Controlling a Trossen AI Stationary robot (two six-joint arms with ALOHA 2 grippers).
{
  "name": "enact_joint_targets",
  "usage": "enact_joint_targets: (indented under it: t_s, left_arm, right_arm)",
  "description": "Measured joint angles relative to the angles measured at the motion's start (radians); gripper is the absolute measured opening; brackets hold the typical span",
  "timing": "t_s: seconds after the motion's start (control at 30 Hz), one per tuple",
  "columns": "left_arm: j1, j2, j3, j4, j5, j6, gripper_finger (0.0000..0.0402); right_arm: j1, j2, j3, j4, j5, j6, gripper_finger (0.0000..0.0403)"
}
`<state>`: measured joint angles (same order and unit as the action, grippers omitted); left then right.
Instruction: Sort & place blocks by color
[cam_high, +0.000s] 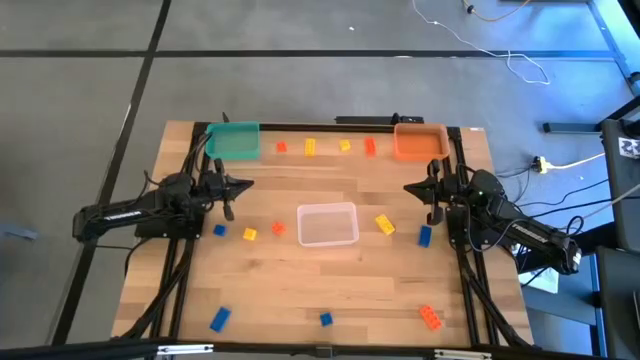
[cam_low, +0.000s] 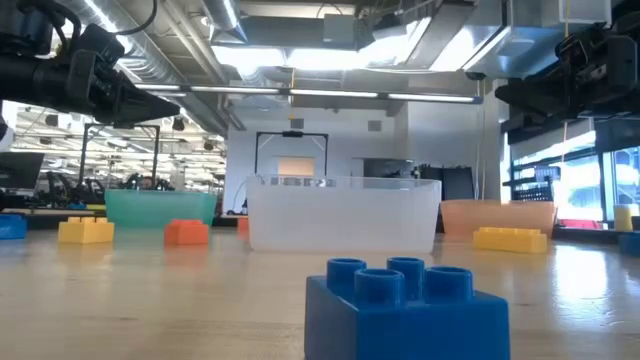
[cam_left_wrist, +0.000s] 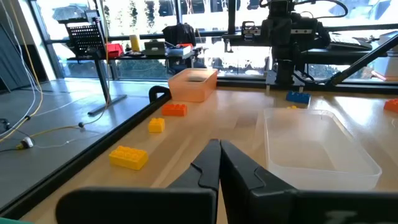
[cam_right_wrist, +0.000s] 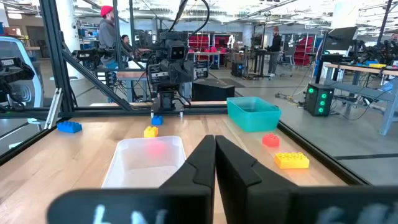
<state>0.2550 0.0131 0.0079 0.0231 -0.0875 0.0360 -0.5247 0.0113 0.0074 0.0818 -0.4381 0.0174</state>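
Scattered across the wooden table: about a dozen small studded blocks, among them a far row of red-orange, yellow, yellow and orange between the teal bin and the orange bin; a blue, a yellow and an orange just left of the clear bin; a yellow and a blue to its right; near the front edge, two blue and one orange. No block visibly inside any bin, so sorting judged not yet begun. Judged light, rigid and hard, with smooth, somewhat slippery plastic walls; not fragile, yet apt to skid or tip when nudged. Best taken across two flat opposite side walls, low on the body, rather than over the studs. Left gripper hovered above the table just in front of the teal bin, fingers pressed together, empty, touching nothing. Right gripper hovered likewise just in front of the orange bin, fingers together, empty. Opening to a little more than block width judged necessary before any descent.
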Motion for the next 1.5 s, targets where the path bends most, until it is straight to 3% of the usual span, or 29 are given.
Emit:
enact_joint_targets:
  t_s: [0.87,1.2,1.3,1.5]
  left_arm:
    - [0.000,0.000,0.000,0.000,0.000,0.000,0.0000]
    - [0.000,0.000,0.000,0.000,0.000,0.000,0.0000]
    - [0.000,0.000,0.000,0.000,0.000,0.000,0.0000]
    - [0.000,0.000,0.000,0.000,0.000,0.000,0.0000]
  right_arm:
    - [0.000,0.000,0.000,0.004,0.000,0.008,0.0014]
    - [0.000,0.000,0.002,0.081,0.001,0.217,0.0005]
    - [0.000,0.004,0.051,0.001,0.003,0.306,0.0003]
    - [0.003,0.095,0.272,-0.396,0.068,0.294,0.0001]
